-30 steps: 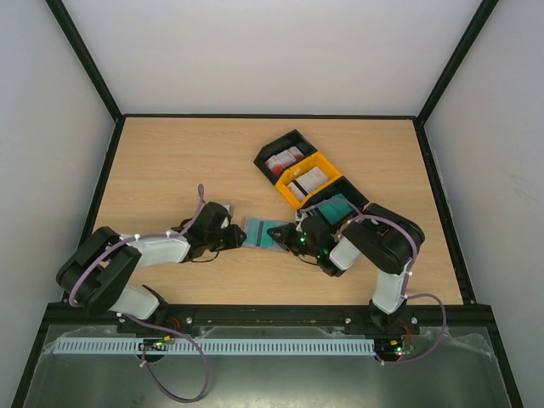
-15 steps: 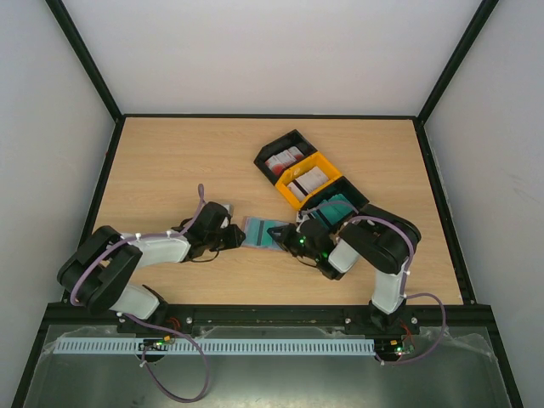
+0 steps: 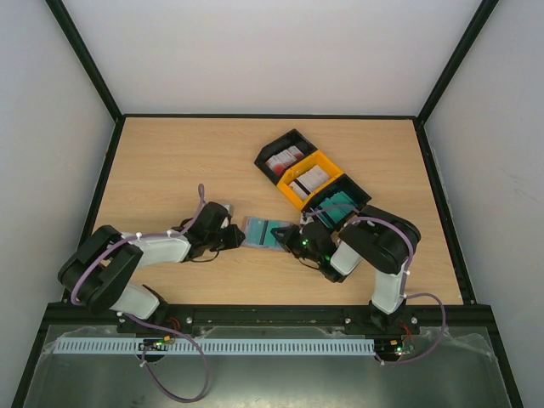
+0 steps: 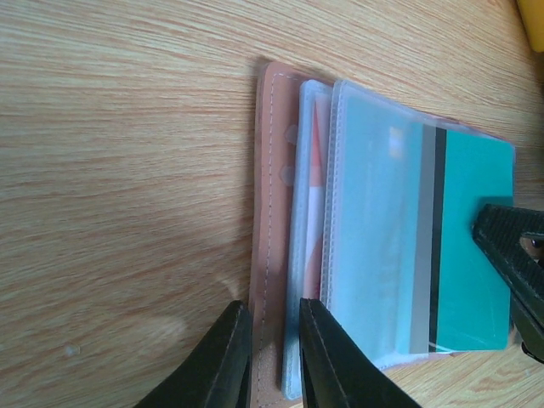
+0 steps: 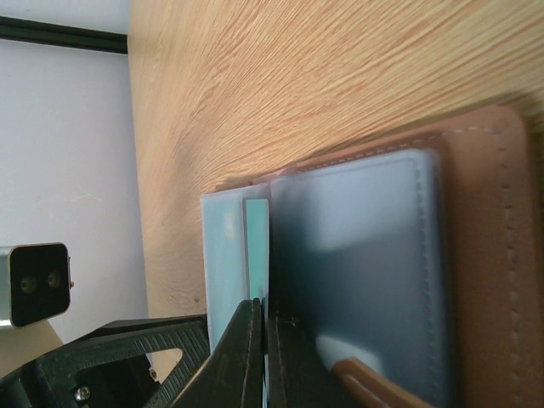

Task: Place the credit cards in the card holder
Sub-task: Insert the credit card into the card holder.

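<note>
Left gripper (image 4: 274, 361) pinches the open card holder (image 4: 270, 212) by its leather edge, flat on the table. Right gripper (image 5: 263, 340) is clamped on a teal card (image 4: 472, 246), partway into a clear sleeve. More cards (image 3: 308, 178) sit in the trays (image 3: 293, 202), so plenty remains.

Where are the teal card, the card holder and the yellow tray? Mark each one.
teal card (image 4: 472, 242): left wrist view, bare teal face right of the stripe.
card holder (image 4: 269, 212): left wrist view, stitched leather edge.
yellow tray (image 3: 292, 201): top view, near-left rim.
</note>
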Action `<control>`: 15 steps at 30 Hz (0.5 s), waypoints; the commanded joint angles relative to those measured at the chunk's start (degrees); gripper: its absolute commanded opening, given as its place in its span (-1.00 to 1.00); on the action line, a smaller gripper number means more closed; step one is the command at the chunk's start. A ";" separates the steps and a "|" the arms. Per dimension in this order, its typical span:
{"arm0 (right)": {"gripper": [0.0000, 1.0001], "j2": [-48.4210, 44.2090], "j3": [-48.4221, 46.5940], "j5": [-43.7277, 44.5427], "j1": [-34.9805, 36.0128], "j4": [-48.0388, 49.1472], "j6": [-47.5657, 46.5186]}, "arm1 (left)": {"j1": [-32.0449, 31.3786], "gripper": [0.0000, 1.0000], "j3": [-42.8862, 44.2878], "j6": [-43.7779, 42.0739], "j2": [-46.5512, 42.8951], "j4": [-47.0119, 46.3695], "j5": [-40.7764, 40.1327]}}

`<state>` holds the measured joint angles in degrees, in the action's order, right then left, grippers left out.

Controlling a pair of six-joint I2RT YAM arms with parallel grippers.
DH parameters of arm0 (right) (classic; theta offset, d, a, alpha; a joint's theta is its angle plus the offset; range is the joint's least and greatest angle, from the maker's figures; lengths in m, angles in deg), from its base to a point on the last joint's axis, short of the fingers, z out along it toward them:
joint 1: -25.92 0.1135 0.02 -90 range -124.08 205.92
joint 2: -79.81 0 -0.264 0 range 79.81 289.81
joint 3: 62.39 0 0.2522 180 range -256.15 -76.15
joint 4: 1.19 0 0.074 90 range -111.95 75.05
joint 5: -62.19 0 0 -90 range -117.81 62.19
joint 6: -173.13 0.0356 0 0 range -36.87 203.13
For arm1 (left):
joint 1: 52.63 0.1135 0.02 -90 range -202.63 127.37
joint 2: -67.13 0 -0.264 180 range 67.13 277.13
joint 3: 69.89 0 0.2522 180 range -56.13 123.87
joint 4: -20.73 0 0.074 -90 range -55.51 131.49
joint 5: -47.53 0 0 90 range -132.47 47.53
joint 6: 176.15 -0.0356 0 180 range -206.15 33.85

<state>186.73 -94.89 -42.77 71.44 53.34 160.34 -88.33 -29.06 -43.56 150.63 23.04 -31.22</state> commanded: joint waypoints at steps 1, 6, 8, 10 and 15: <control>-0.96 3.03 -1.81 1.19 1.53 -3.07 0.74 | 0.01 -0.61 0.12 -0.32 1.49 1.88 1.11; -0.96 4.95 -3.71 2.11 3.54 -3.32 1.60 | -0.03 -0.60 0.05 -0.20 1.86 1.43 1.82; -0.96 5.28 -4.01 2.73 3.95 -3.35 1.70 | -0.03 -0.60 0.05 -0.22 1.76 1.42 1.82; -0.96 5.26 -4.02 3.12 4.13 -3.58 1.68 | -0.01 -0.60 -0.02 -0.22 1.46 1.58 1.63; -0.69 1.42 -3.78 4.82 4.18 -8.74 -0.03 | -0.05 -0.61 -0.24 -0.12 0.34 2.01 1.10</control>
<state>189.48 -98.43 -40.41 74.54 53.08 161.68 -88.26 -29.06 -43.54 150.81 22.69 -30.92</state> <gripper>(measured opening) 0.097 0.197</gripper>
